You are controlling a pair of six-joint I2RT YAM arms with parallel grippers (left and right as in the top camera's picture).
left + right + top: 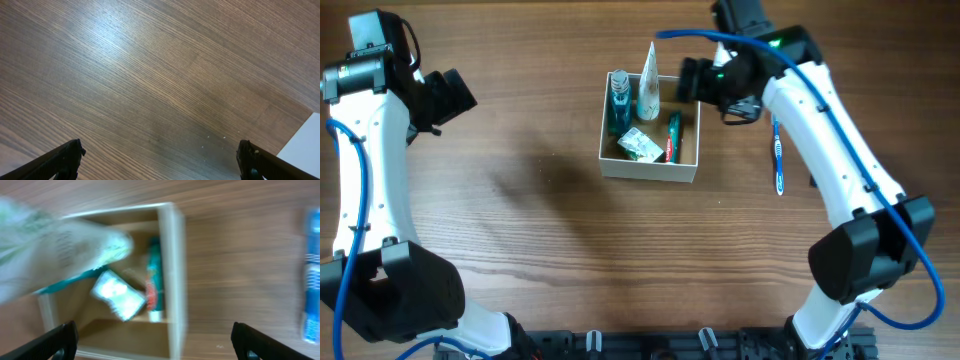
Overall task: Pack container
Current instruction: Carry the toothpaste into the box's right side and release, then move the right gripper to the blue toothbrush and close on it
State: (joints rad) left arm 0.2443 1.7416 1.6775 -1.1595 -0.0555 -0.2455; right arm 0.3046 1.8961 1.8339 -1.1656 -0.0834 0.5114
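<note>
The container is a square white-walled box with a tan inside at the table's middle. It holds a white tube standing tilted, a blue bottle, a green sachet and a red and green tube. A blue toothbrush lies on the table to its right. My right gripper is open and empty above the box's far right corner; its view shows the box wall, the sachet and the toothbrush. My left gripper is open and empty at the far left.
The left wrist view shows only bare wood between open fingers and a white corner at the lower right. The right arm crosses above the toothbrush's area.
</note>
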